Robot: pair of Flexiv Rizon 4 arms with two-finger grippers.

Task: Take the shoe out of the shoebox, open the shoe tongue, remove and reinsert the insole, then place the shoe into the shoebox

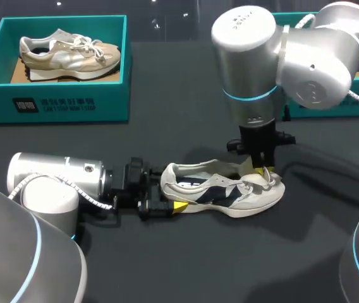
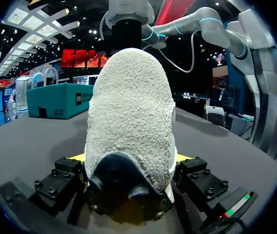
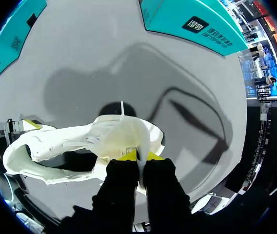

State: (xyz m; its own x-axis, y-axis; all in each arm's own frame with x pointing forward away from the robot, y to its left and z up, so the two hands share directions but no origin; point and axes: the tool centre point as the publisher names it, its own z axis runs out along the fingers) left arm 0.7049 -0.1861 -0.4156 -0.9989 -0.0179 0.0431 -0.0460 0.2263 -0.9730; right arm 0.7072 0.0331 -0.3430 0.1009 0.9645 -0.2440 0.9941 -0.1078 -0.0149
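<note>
1. Surface: a dark, matte table [image 1: 186, 265] fills the head view.
2. Upper left: a teal shoebox [image 1: 66, 104] stands with no lid on it. 1 beige shoe [image 1: 66, 53] lies inside, toe toward the frame's right.
3. Lower left: the left arm [image 1: 53, 180] lies low and level over the table, pointing right. The left gripper [image 1: 167, 202] clamps the heel of the white-and-navy shoe [image 1: 224, 192]. In the left wrist view the heel sits between the 2 fingers of the gripper [image 2: 131, 158], with a yellow tip against each side of the shoe [image 2: 128, 112].
4. Lower middle: the shoe rests on its sole on the table, outside both boxes, toe toward the frame's right.
5. Upper right: the right arm [image 1: 293, 57] comes down vertically over the shoe's front half. The right gripper [image 1: 263, 169] meets the laced area. In the right wrist view the fingers of this gripper [image 3: 139, 157] stand almost together, pinching the tongue [image 3: 124, 134] and lifting it off the shoe [image 3: 55, 141].
6. Far upper right: a second box [image 1: 296, 19], also teal, is largely hidden behind the right arm.
</note>
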